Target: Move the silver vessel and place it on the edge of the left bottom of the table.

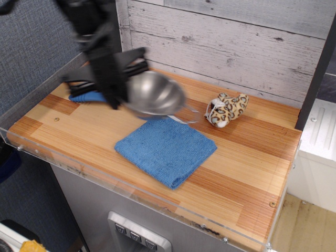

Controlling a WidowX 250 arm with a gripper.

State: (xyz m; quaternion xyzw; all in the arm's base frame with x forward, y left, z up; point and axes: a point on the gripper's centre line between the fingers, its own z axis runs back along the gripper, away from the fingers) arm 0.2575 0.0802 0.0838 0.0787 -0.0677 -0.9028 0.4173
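Steel silver vessel is gripped by the pincer above the blue cloth — it should be lowered level onto the table.

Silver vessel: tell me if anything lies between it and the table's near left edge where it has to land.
Nothing visible blocks the way. The gripper holds the silver vessel in the air, above the back corner of the blue cloth. The wood of the table toward the near left edge is bare; the blue cloth lies to the right of that path.
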